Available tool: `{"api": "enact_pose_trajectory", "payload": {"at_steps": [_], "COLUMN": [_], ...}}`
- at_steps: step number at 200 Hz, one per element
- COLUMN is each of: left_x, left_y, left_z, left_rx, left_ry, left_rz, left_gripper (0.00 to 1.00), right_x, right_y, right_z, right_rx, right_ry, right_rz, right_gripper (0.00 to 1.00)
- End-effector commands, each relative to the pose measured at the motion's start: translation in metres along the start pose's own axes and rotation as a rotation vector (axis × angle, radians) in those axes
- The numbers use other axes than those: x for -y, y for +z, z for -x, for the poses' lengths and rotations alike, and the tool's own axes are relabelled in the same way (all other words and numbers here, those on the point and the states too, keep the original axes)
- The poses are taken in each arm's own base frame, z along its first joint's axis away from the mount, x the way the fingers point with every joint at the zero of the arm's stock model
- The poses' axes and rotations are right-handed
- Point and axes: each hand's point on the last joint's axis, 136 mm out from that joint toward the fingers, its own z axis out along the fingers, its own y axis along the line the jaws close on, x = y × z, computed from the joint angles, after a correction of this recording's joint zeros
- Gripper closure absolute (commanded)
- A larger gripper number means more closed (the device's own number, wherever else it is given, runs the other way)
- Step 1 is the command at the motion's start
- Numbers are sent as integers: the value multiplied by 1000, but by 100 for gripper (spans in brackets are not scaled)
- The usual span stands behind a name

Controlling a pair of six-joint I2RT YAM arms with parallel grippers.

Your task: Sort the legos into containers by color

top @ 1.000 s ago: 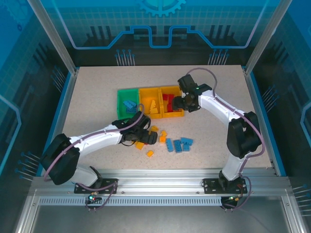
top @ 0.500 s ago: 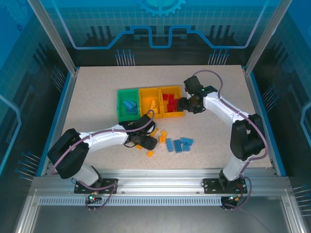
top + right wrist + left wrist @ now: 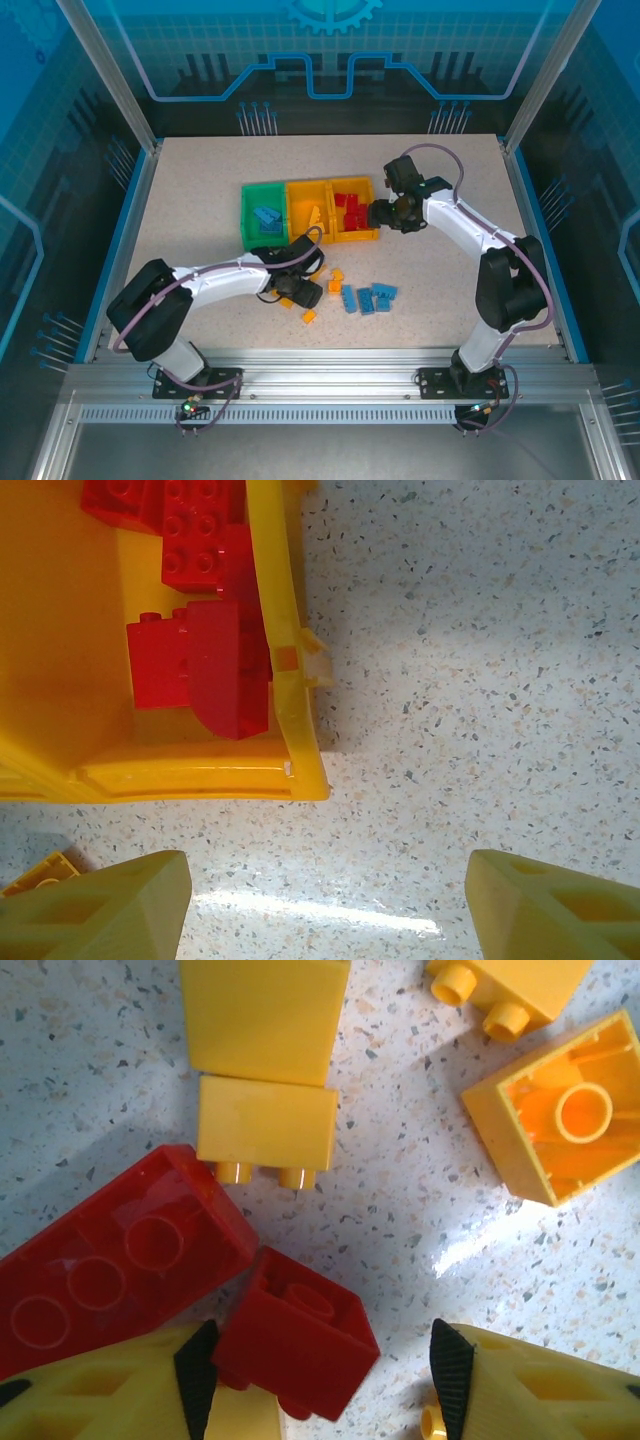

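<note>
Left gripper point(image 3: 322, 1362): jaws low over the table point(image 3: 400, 1210), one on each side of a small red brick point(image 3: 295, 1345). The left pad point(image 3: 196, 1375) touches the brick's side. The right pad point(image 3: 450, 1365) stands apart from it with bare table between, so the brick is bracketed but not yet clamped. The brick lies tilted and off-centre toward the left pad, its far corner against a long red brick point(image 3: 110, 1260) lying just beside the left finger. Judgement: the approach is set to take the small piece alone and leave the long one. Yellow bricks point(image 3: 265, 1120) lie beyond the fingertips, near but not touching the small red one. Right gripper point(image 3: 330, 900): jaws spread wide with nothing between them, over bare table just beside the corner of the right-hand orange-yellow bin point(image 3: 290, 690), which holds red bricks point(image 3: 195, 665). In the top view the green bin point(image 3: 245, 212) holds blue pieces and the middle bin point(image 3: 308, 183) yellow ones. Blue bricks point(image 3: 365, 297) lie loose on the table. Judgement: red belongs in the right-hand bin, apart from the bracketed brick and beyond the loose pile.
</note>
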Motion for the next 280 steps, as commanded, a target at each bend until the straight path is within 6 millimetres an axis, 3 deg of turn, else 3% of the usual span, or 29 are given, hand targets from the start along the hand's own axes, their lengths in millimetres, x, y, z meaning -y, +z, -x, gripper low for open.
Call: {"api": "enact_pose_trajectory", "payload": {"at_steps": [1,26,81,136,168,204,249,280], "left_x": [6,6,10,17,22,28,19,2], "left_y": [1,4,6,-22,-45,-54,-43,-25], "left_z": [2,5,11,45,80,139,209,233], "left_rx": [-23,-21,-17,74,172,252,291,278], "left_ry": [16,-8,-32,-39,-7,48,25,-22], "left_rz": [-15,-12,-20,-27,-28,-11,-34,-26], "left_gripper": [45,55,61,61,61,60,60,60], "right_x": [3,5,8,8,9,14,31,38], "right_y": [-4,-4,-4,-4,-5,-6,-4,-2], "right_z": [1,0,-1,-2,-1,-2,-19,-37], "right_rx": [7,5,4,8,15,26,-6,-33], "right_ry": [16,19,26,26,31,45,58,50], "right_rz": [18,17,17,20,26,33,37,28], "right_gripper": [26,26,26,26,26,26,26,26]}}
